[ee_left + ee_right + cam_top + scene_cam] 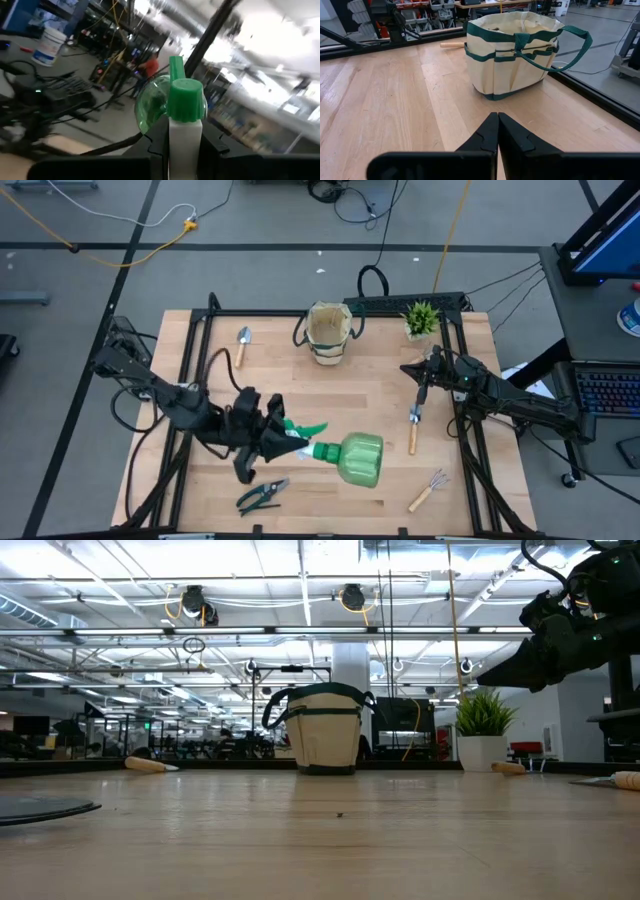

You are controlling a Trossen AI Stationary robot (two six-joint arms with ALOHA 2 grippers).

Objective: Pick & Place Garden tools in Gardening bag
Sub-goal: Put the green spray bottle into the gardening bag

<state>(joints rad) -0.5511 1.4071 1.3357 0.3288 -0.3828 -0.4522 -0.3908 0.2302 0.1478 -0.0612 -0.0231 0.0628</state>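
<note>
The green spray bottle (pixel 358 458) hangs in my left tool (pixel 300 442), clamped tight on its white neck, high over the near middle of the surface (pixel 340 395), its long axis running sideways with the body pointing to my right. The gardening bag (pixel 328 332) stands at the far edge, ahead and slightly right of that tool. My right tool (pixel 421 392), closed and empty, hovers nearer the bag
</note>
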